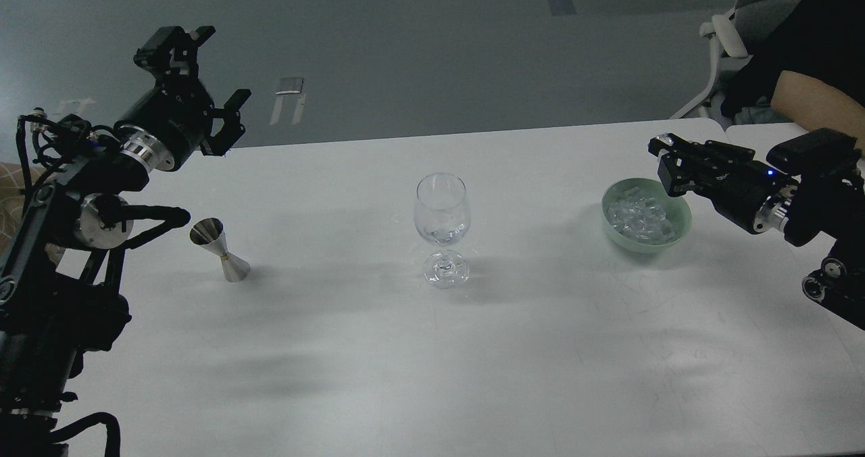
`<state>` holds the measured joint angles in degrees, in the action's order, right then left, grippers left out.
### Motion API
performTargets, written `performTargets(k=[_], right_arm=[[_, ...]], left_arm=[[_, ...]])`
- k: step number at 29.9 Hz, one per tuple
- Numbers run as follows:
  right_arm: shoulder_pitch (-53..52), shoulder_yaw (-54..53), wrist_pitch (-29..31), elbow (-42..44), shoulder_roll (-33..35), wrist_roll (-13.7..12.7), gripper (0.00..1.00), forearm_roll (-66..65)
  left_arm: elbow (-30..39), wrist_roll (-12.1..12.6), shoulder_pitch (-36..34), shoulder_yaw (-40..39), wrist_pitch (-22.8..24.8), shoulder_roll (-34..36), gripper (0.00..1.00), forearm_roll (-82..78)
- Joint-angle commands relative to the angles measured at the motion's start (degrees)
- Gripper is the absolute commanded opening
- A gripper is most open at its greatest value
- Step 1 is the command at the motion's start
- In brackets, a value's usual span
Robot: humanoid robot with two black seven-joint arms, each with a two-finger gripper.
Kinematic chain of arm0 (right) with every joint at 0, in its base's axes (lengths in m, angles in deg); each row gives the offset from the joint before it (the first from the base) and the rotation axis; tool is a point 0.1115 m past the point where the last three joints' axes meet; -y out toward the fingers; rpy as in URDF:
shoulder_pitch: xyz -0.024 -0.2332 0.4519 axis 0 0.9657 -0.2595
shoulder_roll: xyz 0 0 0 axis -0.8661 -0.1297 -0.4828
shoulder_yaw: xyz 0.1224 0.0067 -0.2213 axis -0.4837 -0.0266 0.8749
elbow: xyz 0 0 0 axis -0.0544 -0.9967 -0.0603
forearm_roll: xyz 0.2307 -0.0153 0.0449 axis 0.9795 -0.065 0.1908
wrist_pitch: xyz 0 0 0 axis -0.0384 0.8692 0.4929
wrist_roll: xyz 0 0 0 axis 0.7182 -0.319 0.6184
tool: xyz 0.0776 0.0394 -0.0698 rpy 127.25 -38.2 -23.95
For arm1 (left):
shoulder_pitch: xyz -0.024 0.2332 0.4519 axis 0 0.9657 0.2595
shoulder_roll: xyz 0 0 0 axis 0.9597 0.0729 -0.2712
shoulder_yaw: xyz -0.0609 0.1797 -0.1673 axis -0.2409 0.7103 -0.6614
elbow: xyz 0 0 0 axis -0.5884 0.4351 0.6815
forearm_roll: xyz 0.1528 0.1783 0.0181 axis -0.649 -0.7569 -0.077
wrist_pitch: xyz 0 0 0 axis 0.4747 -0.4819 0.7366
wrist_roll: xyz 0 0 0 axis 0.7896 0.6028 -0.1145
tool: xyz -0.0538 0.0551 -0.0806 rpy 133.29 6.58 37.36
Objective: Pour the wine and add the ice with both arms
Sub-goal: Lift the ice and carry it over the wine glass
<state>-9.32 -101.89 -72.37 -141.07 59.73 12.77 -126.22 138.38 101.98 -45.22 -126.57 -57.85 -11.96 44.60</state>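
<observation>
A clear stemmed wine glass (442, 222) stands upright at the table's middle, with a little clear matter at the bottom of its bowl. A pale green bowl (681, 223) at the right holds a heap of clear ice cubes (638, 216). My right gripper (663, 159) hangs above the bowl's far right rim, clear of the ice; its fingers are dark and I cannot tell whether they hold anything. My left gripper (208, 70) is open and empty, raised high over the table's far left. A silver jigger (219, 249) stands below the left arm.
A second white table (763, 146) abuts at the right. A person's bare forearm (814, 109) rests there, with a grey chair (730, 34) behind. The white table (378, 362) ends close behind the left gripper.
</observation>
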Motion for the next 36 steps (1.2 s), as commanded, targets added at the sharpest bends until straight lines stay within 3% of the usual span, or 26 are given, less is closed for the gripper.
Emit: performTargets(k=[1, 11, 22, 36], right_arm=[[-2.6, 0.1, 1.6, -5.0, 2.2, 0.3, 0.01, -0.1], [-11.6, 0.5, 9.1, -13.5, 0.3, 0.6, 0.01, -2.4], [-12.5, 1.8, 13.7, -18.2, -4.6, 0.6, 0.01, -8.3], [-14.0, 2.2, 19.2, -18.5, -11.9, 0.3, 0.01, -13.2]], left_arm=[[0.0, 0.0, 0.1, 0.0, 0.0, 0.0, 0.97, 0.0], [0.0, 0.0, 0.1, 0.0, 0.0, -0.1, 0.97, 0.0], [0.0, 0.0, 0.1, 0.0, 0.0, -0.4, 0.97, 0.0], [0.0, 0.0, 0.1, 0.0, 0.0, -0.6, 0.97, 0.0]])
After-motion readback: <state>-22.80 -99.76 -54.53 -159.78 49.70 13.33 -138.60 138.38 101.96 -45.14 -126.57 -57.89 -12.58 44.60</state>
